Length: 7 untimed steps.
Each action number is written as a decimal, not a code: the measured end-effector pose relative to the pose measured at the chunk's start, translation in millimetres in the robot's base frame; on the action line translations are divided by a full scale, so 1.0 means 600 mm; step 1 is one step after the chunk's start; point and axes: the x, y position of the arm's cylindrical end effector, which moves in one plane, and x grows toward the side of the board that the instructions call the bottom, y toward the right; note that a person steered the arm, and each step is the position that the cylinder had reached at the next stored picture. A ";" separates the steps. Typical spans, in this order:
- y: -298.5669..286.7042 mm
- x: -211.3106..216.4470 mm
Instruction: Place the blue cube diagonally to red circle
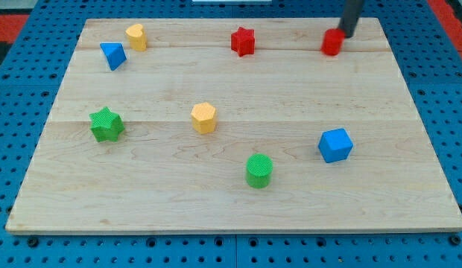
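Note:
The blue cube (335,145) lies on the wooden board at the view's lower right. The red circle (332,42), a short red cylinder, stands near the view's top right edge of the board. My tip (346,35) is at the view's top right, touching or just beside the red circle's right side. The rod rises out of the view's top. The blue cube is far below the tip, toward the view's bottom.
A red star (244,41) sits at the top middle. A yellow block (136,36) and a blue triangle (112,55) lie top left. A green star (106,124) is at left, a yellow hexagon (204,117) at centre, a green cylinder (259,170) bottom middle.

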 end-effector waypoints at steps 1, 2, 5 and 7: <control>-0.129 0.108; -0.158 0.201; 0.065 0.460; -0.044 0.334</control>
